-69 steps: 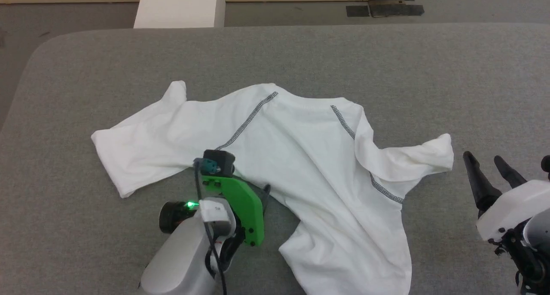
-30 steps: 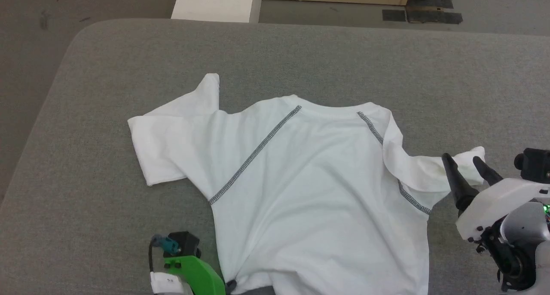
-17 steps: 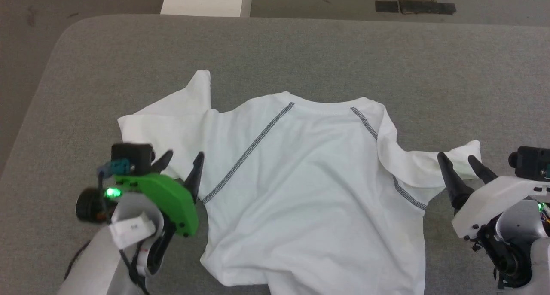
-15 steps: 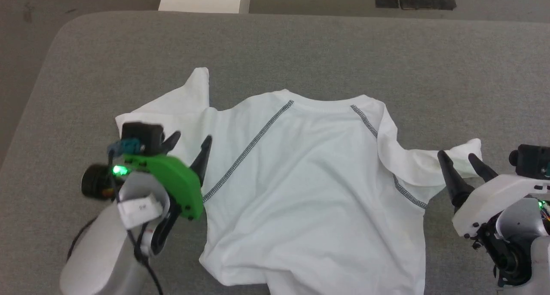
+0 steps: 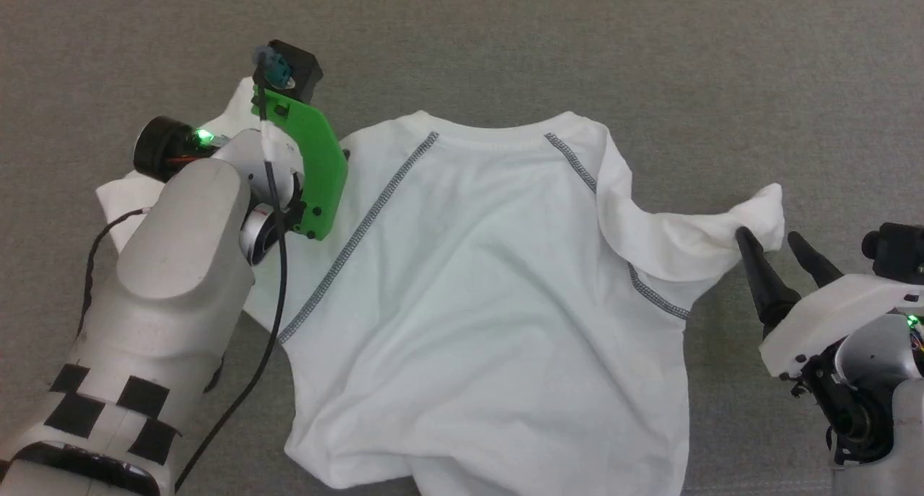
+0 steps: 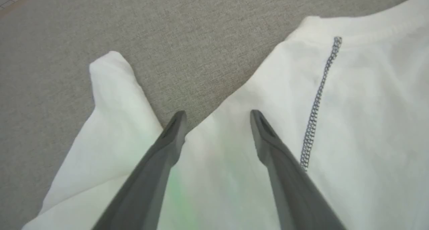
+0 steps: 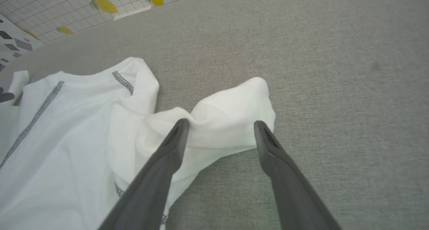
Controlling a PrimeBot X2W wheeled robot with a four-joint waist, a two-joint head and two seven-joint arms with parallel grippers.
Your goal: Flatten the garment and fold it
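One garment (image 5: pixel 491 279), a thin, soft white shirt, lies spread across the middle of the table covering (image 5: pixel 722 84), a coarse grey woven cloth. Its ribbed round neckband (image 5: pixel 491 136) points to 12 o'clock and its hem runs off toward 6 o'clock. Two dark grey zigzag seams (image 5: pixel 359 235) slant down from the neck, one toward 8 o'clock and one toward 4 o'clock. There are two sleeves. The left sleeve (image 6: pixel 114 99) is bent and partly folded at 10 o'clock, with its rounded cuff end resting on the cloth. The right sleeve (image 7: pixel 231 123) is bunched into soft puffy folds at 3 o'clock. The body is mostly smooth with shallow creases. The left gripper (image 6: pixel 216 118), with a flat glossy green plate (image 5: pixel 312 171) on its wrist, hovers over the left shoulder. Its two tapered dark fingers are spread and clasp nothing. The right gripper (image 7: pixel 221 126) is likewise released at 4 o'clock. Its two fingers straddle the right cuff, both tips above the fabric. A tiled surface (image 7: pixel 67 12) printed with yellow lemons shows beyond the table at 11 o'clock.
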